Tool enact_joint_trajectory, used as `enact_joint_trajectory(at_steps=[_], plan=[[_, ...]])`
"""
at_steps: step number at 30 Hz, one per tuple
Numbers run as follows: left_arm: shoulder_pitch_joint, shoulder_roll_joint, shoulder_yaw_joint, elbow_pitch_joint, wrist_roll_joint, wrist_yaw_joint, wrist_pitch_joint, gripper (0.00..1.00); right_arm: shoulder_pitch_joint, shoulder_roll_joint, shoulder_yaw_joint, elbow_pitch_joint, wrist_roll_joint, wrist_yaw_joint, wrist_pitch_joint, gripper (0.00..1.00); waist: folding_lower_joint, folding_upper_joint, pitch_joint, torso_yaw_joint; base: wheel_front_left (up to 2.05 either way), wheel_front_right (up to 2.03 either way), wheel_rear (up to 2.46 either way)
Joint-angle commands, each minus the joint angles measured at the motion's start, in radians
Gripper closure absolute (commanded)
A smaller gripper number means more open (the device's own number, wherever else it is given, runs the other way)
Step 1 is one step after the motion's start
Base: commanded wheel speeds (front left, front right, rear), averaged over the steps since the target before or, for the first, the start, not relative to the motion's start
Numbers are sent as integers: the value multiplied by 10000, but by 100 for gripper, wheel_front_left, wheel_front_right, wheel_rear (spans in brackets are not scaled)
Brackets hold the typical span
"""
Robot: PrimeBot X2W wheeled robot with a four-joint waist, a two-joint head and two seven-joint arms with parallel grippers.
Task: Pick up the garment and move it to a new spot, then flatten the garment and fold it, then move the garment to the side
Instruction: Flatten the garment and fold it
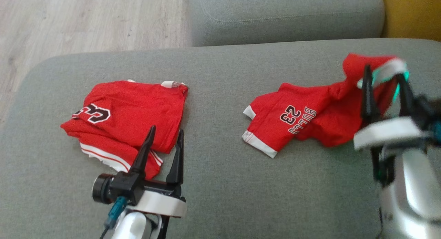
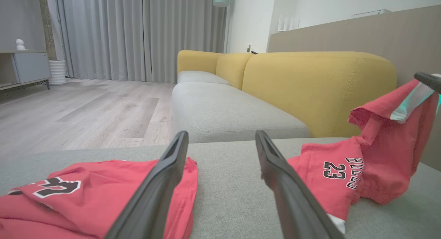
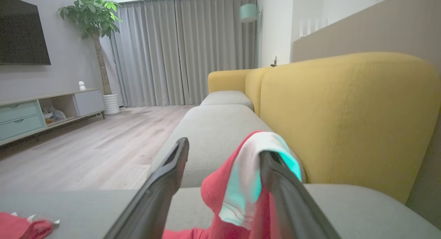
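Hanging over one finger (image 3: 286,187) of the spread-open right gripper (image 1: 384,72), the red "BULLS 23" fabric garment (image 1: 330,128) trails onto the grey sofa seat (image 1: 220,184); left gripper (image 1: 166,129) released

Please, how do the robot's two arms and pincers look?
The left pincer and right pincer each have two long, tapered black fingers. A white band rings each wrist; the forearms are pale silver. A teal plug with a dark cable sits by the left wrist.
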Motion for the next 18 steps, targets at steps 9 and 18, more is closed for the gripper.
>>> enact_joint_trajectory(at_steps=[9,18], plan=[[-194,-9,285,-380,-15,19,-95,0,2255,119,1313,-1642,1648,-7,-289,0,2,0,79,55,0,0,0],[-358,-9,212,-359,-31,-21,-95,0,2097,121,2414,-2012,1315,-7,132,0,2,0,386,376,0,0,0]])
